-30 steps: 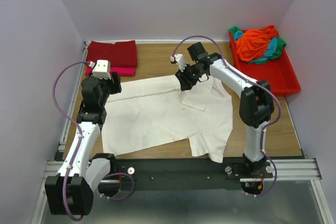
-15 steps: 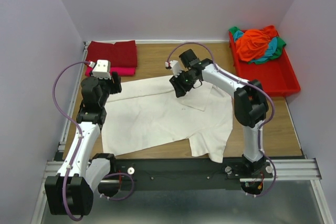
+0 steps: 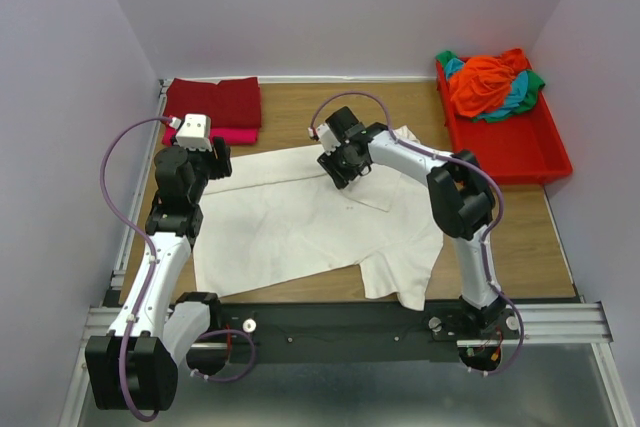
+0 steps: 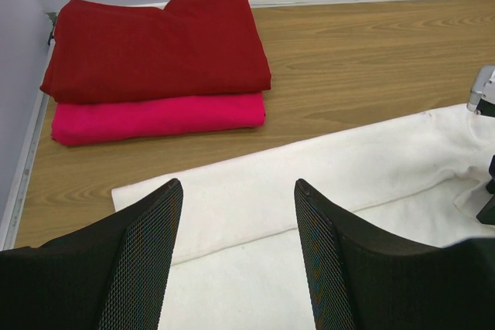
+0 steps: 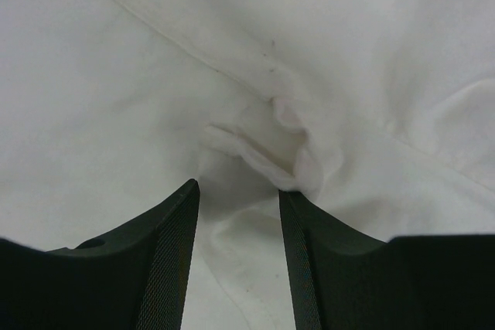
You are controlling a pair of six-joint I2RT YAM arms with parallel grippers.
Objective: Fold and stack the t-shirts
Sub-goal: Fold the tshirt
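Observation:
A large cream-white t-shirt (image 3: 290,227) lies spread on the wooden table, its top edge folded over into a band. My right gripper (image 3: 336,171) is low over that band near the shirt's top middle. In the right wrist view the gripper (image 5: 238,188) is open, and a small bunched ruck of white cloth (image 5: 267,148) sits just ahead of its fingertips. My left gripper (image 3: 216,159) hovers over the shirt's top left corner. In the left wrist view it (image 4: 238,191) is open and empty above the white cloth (image 4: 325,175). A folded dark red shirt (image 3: 213,100) lies on a folded pink shirt (image 3: 225,135) at the back left.
A red plastic tray (image 3: 535,152) at the back right holds a heap of orange, teal and green shirts (image 3: 490,82). The folded stack shows in the left wrist view, dark red (image 4: 155,44) over pink (image 4: 155,117). Walls close in on both sides.
My right gripper has moved left and slightly toward me along the white shirt's top band. The left arm has not moved.

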